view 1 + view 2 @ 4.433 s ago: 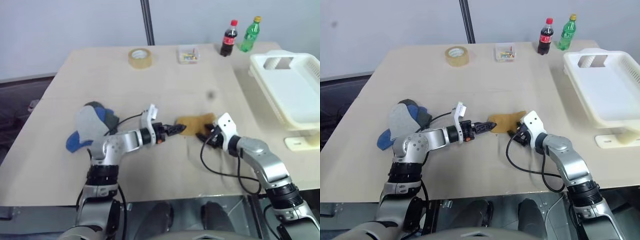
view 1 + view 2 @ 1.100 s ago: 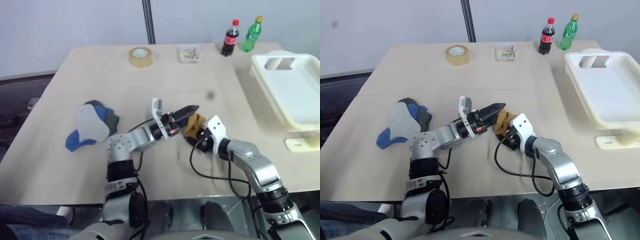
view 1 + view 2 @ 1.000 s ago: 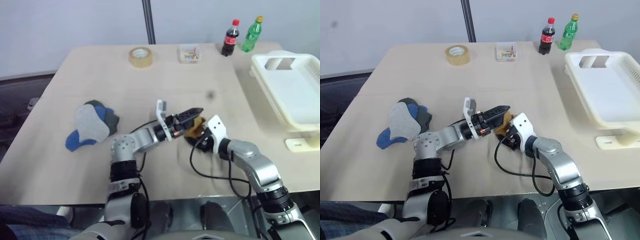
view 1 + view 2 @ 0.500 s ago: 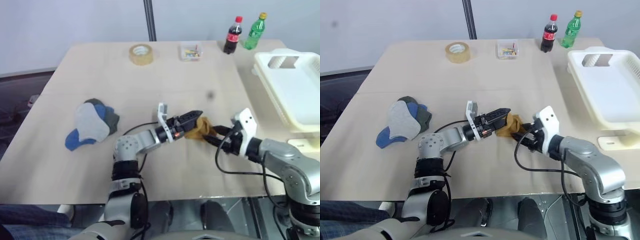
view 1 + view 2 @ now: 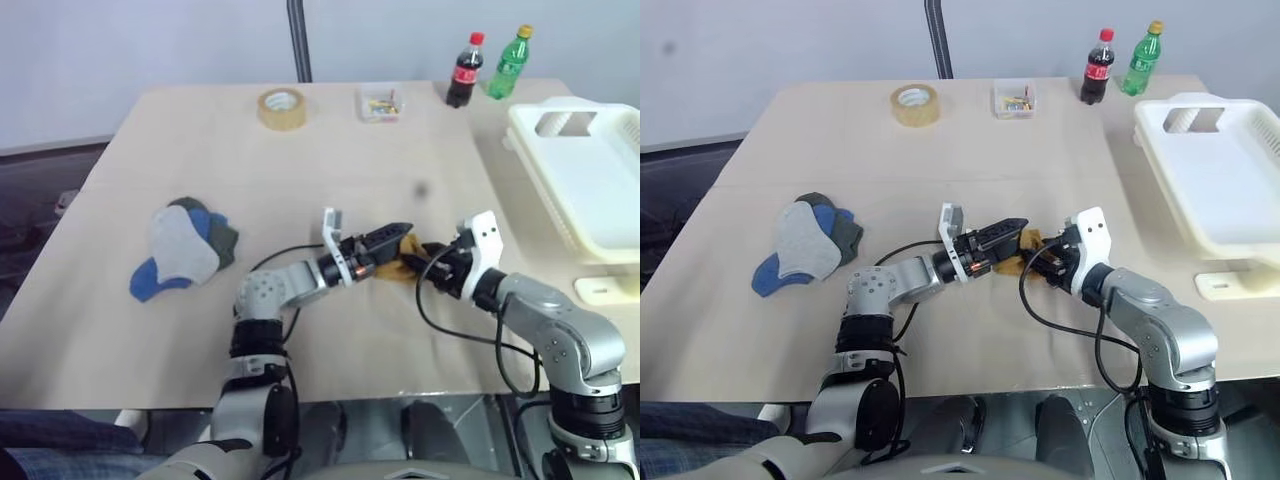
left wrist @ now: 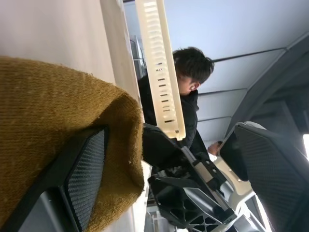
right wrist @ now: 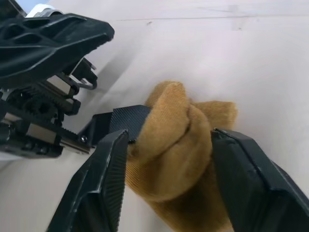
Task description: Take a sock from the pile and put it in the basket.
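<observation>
The sock [image 5: 405, 262], bunched, sits mid-table between both grippers. Left gripper [image 5: 395, 237]: fingers spread wide, one inside the sock opening. Right gripper [image 7: 166, 179]: fingers apart, straddling the fabric. The pile [image 5: 180, 250] lies well to the left; the basket [image 5: 590, 170] at far right

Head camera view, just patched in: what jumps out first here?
Mid-table, both end effectors meet on the bunched mustard-yellow sock: the left end effector reaches in from one side, and the right end effector has its fingers spread either side of the sock. The pile of grey and blue socks lies off to the robot's left, and the white basket waits at the table's right edge.
</observation>
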